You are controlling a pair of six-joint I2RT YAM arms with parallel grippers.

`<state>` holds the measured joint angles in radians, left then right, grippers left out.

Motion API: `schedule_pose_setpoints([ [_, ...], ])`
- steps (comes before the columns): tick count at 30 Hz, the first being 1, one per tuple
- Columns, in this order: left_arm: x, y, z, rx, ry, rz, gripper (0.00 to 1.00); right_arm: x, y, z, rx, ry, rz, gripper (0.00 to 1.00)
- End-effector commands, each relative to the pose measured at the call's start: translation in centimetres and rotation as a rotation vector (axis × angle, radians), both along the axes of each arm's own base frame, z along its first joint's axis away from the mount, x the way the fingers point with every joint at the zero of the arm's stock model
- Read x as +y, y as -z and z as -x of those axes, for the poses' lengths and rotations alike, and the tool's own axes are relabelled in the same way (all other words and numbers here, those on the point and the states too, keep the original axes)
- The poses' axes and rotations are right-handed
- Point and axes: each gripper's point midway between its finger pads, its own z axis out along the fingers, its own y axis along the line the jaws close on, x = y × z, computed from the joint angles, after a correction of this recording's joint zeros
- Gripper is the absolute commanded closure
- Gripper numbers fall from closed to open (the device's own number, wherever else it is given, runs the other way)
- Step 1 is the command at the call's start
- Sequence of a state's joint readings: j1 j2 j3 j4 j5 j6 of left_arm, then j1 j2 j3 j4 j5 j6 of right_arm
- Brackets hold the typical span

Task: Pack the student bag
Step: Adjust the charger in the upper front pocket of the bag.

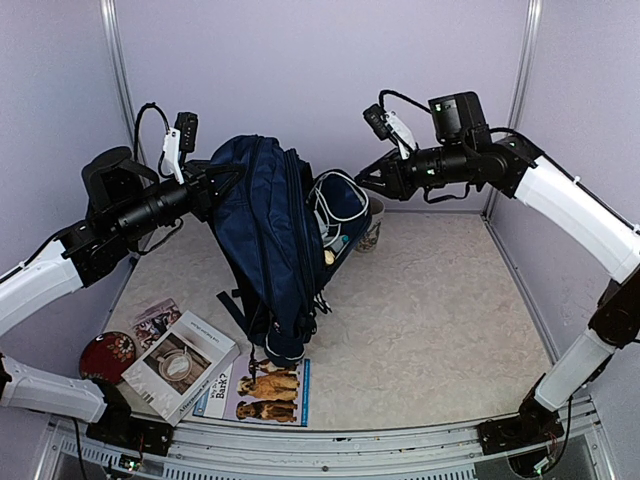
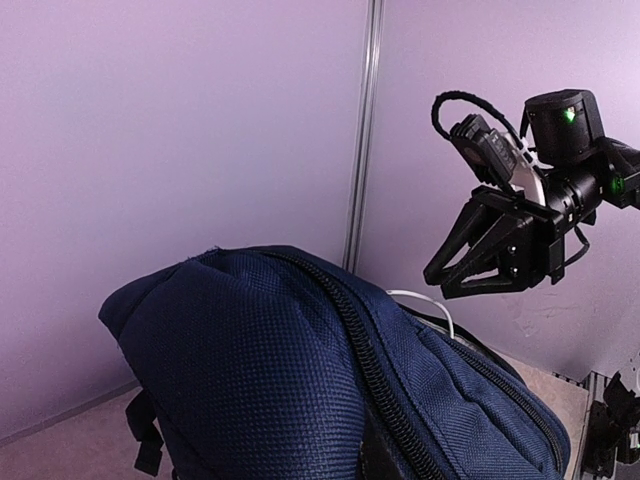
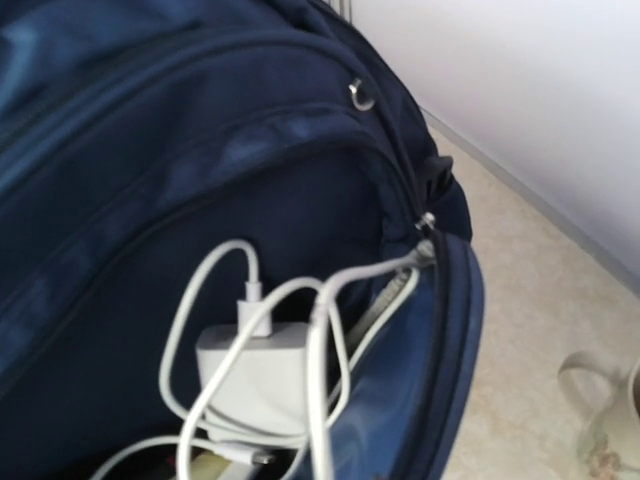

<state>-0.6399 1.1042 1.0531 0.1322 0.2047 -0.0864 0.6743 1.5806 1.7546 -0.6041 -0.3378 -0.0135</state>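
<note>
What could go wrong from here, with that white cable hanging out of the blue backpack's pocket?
One: the looped white charger cable bulges out of the open front pocket of the navy-blue fabric backpack; the right gripper, close beside it, may snag a loop. Two: the backpack stands tall, seemingly steadied only by the left gripper at its top; a shove could tip it toward the pale mug just behind.

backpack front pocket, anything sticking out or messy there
Yes. The backpack stands upright with its front pocket open, and the white charger sits only loosely inside. Its cable rises in tangled loops out of the opening instead of lying tucked in, so it would likely get caught when the pocket is closed.
</note>
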Motion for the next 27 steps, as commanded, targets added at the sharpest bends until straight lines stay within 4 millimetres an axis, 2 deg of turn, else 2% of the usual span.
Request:
schedule_pose_setpoints([
  [1,0.8,-2.2,0.5,-0.079,-0.014,0.034,1.0,1.1,1.6,-0.5,0.011,-0.022,0.017,0.84],
  [6,0.8,-2.1,0.5,-0.079,-0.015,0.033,1.0,1.4,2.5,-0.6,0.036,-0.032,0.028,0.84],
  [7,0.8,-2.1,0.4,-0.079,-0.016,0.033,1.0,1.4,2.5,-0.6,0.037,-0.033,0.027,0.87],
  [9,0.8,-2.0,0.4,-0.077,-0.015,0.032,1.0,1.4,2.5,-0.5,0.042,-0.031,0.02,0.99],
  [12,0.7,-2.0,0.4,-0.075,-0.013,0.033,1.0,1.9,2.5,-0.3,0.051,-0.043,-0.001,1.0],
  [14,0.7,-2.0,0.4,-0.075,-0.012,0.033,1.0,2.6,2.3,0.3,0.054,-0.052,-0.019,1.0],
  [17,0.6,-2.0,0.3,-0.075,-0.011,0.032,1.0,4.7,2.5,2.1,0.067,-0.109,-0.044,1.0],
  [19,0.6,-2.0,0.4,-0.075,-0.007,0.032,1.0,5.5,3.5,2.1,0.103,-0.108,-0.035,1.0],
  [24,0.6,-2.1,0.5,-0.076,-0.003,0.035,1.0,6.3,8.0,1.0,0.209,-0.05,0.029,1.0],
  [27,0.8,-2.3,0.6,-0.081,-0.007,0.038,1.0,6.0,10.3,-0.1,0.241,0.018,0.088,1.0],
])
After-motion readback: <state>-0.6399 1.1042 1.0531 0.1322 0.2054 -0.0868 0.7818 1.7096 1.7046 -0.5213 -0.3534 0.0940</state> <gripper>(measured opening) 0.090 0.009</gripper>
